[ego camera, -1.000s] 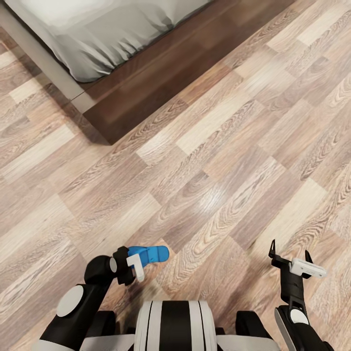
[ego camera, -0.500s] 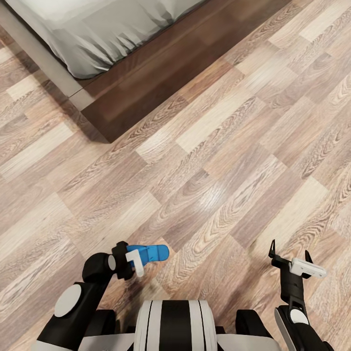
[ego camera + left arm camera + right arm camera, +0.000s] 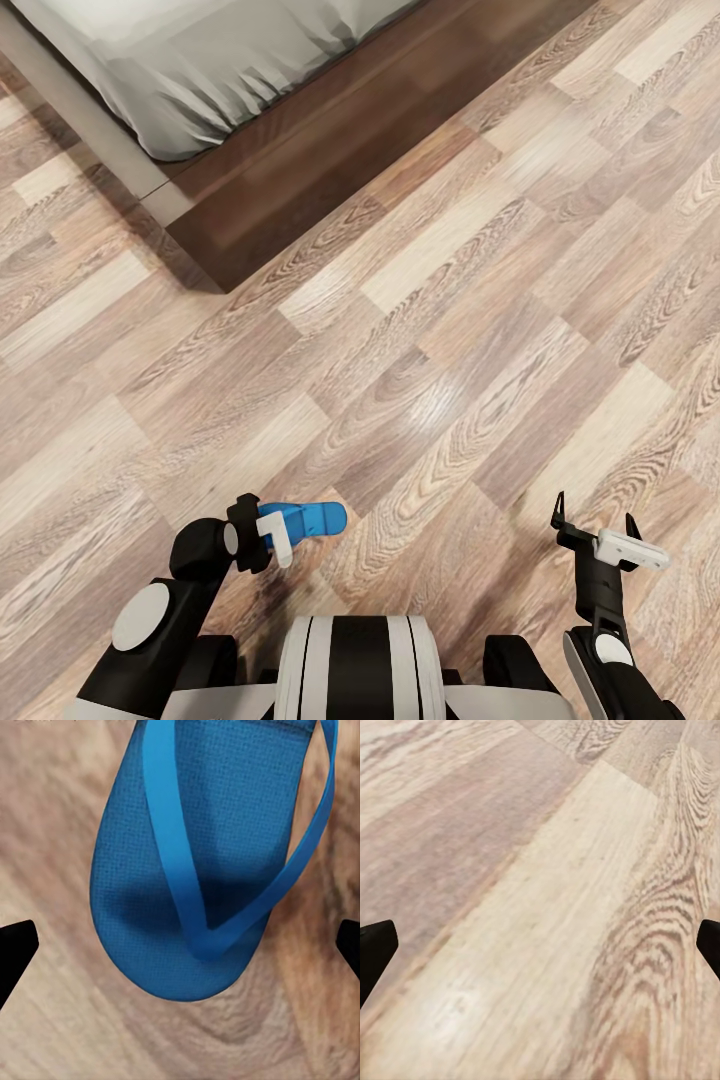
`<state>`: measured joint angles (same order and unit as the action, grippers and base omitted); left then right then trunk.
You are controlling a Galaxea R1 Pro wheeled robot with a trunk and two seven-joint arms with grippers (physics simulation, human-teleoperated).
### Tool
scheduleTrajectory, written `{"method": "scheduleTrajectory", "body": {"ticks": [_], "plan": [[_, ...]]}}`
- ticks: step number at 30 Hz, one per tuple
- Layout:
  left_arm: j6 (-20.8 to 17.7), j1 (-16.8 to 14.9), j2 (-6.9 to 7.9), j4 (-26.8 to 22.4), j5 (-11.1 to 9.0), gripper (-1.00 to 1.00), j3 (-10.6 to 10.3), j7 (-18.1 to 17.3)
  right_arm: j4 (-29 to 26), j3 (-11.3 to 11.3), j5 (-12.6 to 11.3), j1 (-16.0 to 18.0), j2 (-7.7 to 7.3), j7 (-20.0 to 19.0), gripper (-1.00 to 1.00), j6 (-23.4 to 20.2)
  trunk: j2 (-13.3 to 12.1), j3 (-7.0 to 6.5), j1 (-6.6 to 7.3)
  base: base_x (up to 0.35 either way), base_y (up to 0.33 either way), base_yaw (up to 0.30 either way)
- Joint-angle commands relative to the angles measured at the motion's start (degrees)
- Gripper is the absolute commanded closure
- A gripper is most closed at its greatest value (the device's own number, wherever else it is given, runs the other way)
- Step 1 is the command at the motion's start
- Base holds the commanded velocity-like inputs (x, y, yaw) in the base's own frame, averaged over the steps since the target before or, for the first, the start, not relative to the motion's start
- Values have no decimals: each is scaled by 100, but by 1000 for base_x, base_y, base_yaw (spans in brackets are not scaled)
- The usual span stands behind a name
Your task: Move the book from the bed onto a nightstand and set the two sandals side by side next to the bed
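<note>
Sandal point(image 3: 187, 862) bright blue, flat, thong strap, textured

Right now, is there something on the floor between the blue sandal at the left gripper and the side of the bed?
Nothing visible. In the head view, bare wood floor runs from the blue sandal at the left gripper up to the bed, with its dark frame. The left wrist view shows floor around the sandal's toe.

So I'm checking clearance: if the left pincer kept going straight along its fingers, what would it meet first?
Probably the blue sandal: it lies on the wood floor directly ahead of the open left pincer, though how far off is unclear.
</note>
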<state>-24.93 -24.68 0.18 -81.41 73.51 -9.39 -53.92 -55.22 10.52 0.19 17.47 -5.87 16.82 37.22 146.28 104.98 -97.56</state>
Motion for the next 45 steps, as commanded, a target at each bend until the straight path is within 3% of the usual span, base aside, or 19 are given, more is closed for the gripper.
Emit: {"method": "scheduleTrajectory", "body": {"ticks": [1, 10, 16, 20, 30, 45], "plan": [[-47, -2, 1, -6, 24, -100, -10, -31, 2, -7, 5, 2, -2, 23, -100, 14, 2, 2, -2, 0, 0, 0], [-47, -4, -7, -2, 23, -100, -17, 28, 2, -7, 6, 2, -2, 23, -100, 14, 5, 2, -7, 0, 0, 0], [-47, -3, -25, 18, 23, -100, -34, 418, 2, -7, 7, 2, -2, 22, -100, 14, 5, 2, -7, 0, 0, 0], [-47, -3, -155, 124, 26, -100, -41, 634, 1, -7, 8, 2, -2, 20, -100, 14, 5, 2, -7, 0, 0, 0], [-42, -4, -281, 352, 25, -100, -54, 668, 0, -7, 8, 2, -2, 23, -100, 14, 5, 2, -7, 0, 0, 0], [-43, -8, -299, 389, 31, -100, -52, 672, 1, -9, 8, 2, -2, 23, -100, 14, 14, 2, -25, 0, 0, 0]]}}
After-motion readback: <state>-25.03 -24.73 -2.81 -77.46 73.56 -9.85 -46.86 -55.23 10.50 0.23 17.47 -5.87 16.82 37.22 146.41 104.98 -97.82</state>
